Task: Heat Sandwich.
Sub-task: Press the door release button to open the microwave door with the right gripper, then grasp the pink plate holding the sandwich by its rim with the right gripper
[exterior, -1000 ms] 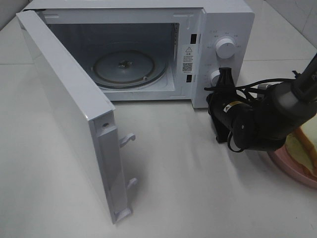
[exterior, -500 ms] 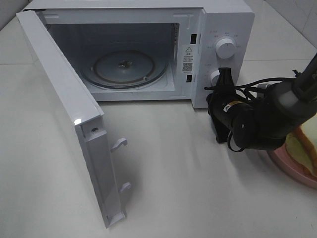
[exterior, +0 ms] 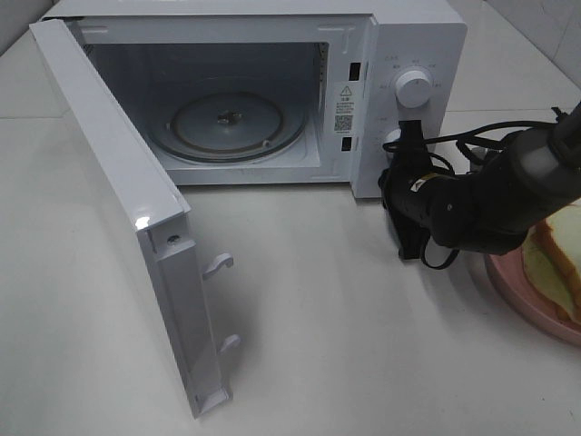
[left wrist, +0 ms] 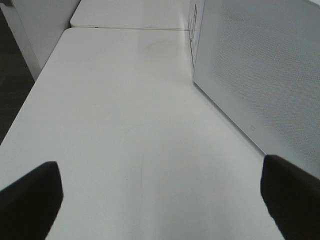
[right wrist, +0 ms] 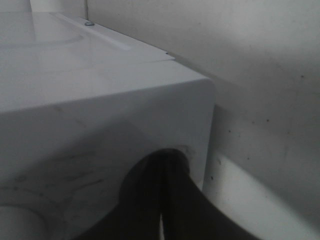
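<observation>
The right arm's black gripper [exterior: 408, 130] has its two fingers pressed flat together with nothing between them. Its tip is close up against the control panel of the boxy white microwave oven [exterior: 419, 34], right at the lower round white dial [exterior: 391, 138], which it partly hides. The right wrist view shows the same closed fingers [right wrist: 150, 200] in front of the oven's rounded white front corner, though whether they actually touch the dial cannot be told. Above that dial sits the upper round white dial [exterior: 414, 88], uncovered. To the right of the microwave and in front of it, partly behind the dark arm, the sandwich [exterior: 556, 262] of white bread with tan crust and pale yellow-green filling lies on a round pink plate [exterior: 525, 292] at the edge of the high view. The microwave's white door [exterior: 118, 195] stands swung wide open at its left side, exposing the round glass turntable [exterior: 227, 123] inside the cavity. The left arm's gripper [left wrist: 160, 197], seen only in its wrist view, has its dark fingers [left wrist: 30, 200] spread wide apart, holding nothing, over the white tabletop [left wrist: 125, 125] beside the door's dotted outer face.
</observation>
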Controlling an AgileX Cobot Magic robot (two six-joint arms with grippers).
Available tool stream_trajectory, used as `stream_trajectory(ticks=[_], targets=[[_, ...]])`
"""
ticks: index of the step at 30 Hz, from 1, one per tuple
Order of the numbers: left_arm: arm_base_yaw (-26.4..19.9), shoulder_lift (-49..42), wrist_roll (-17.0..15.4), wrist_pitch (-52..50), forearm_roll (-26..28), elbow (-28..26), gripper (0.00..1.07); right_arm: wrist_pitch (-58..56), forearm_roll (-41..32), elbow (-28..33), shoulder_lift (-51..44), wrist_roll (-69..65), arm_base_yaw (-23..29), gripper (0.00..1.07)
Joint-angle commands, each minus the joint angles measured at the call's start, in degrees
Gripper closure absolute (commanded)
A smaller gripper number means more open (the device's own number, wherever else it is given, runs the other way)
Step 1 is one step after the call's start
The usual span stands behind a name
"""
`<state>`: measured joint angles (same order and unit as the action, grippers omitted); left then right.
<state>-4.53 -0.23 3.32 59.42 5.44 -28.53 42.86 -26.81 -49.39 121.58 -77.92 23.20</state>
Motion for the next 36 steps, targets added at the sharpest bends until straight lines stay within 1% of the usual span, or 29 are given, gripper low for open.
stream_trajectory(ticks=[1, 8, 13, 14, 16, 22, 23, 26, 30, 31, 32, 34, 35, 36], targets=[[-0.1, -1.7, 0.0, -0.1, 0.0, 0.1, 0.03, 11.1, 3.8, -3.9, -0.2, 2.2, -1.1, 1.05], [-0.1, -1.7, 0.0, -0.1, 0.0, 0.1, 0.03, 6.5, 3.8, -3.4, -2.4, 4.3, -1.1, 1.05], [-0.1, -1.7, 0.0, -0.1, 0.0, 0.1, 0.03, 2.0, 3.7, -0.3, -5.4, 6.0, -1.1, 1.05], [-0.1, -1.7, 0.0, -0.1, 0.0, 0.1, 0.03, 0.1, 4.3, 1.3, -5.8, 6.0, -1.1, 1.05], [-0.1, -1.7, 0.0, -0.1, 0.0, 0.1, 0.03, -2.3, 5.3, 2.5, -6.1, 5.7, -1.1, 1.06], [-0.1, -1.7, 0.0, -0.1, 0.0, 0.1, 0.03, -3.7, 6.6, 5.7, -8.0, 6.0, -1.1, 1.07], [-0.1, -1.7, 0.0, -0.1, 0.0, 0.1, 0.03, -4.1, 6.8, 6.9, -9.3, 6.8, -1.1, 1.06], [-0.1, -1.7, 0.0, -0.1, 0.0, 0.1, 0.03, -6.4, 6.8, 7.8, -11.1, 8.5, -1.1, 1.06], [-0.1, -1.7, 0.0, -0.1, 0.0, 0.1, 0.03, -14.8, 7.1, 9.1, -15.7, 15.6, -1.1, 1.05], [-0.1, -1.7, 0.0, -0.1, 0.0, 0.1, 0.03, -14.8, 7.1, 9.1, -15.7, 15.6, -1.1, 1.05], [-0.1, -1.7, 0.0, -0.1, 0.0, 0.1, 0.03, -19.5, 7.0, 9.3, -17.4, 19.5, -1.1, 1.05], [-0.1, -1.7, 0.0, -0.1, 0.0, 0.1, 0.03, -23.9, 6.8, 9.3, -19.1, 22.6, -1.1, 1.05], [-0.1, -1.7, 0.0, -0.1, 0.0, 0.1, 0.03, -23.9, 6.8, 9.3, -19.1, 22.6, -1.1, 1.05], [-0.1, -1.7, 0.0, -0.1, 0.0, 0.1, 0.03, -26.4, 6.8, 9.3, -19.9, 24.3, -1.1, 1.04]])
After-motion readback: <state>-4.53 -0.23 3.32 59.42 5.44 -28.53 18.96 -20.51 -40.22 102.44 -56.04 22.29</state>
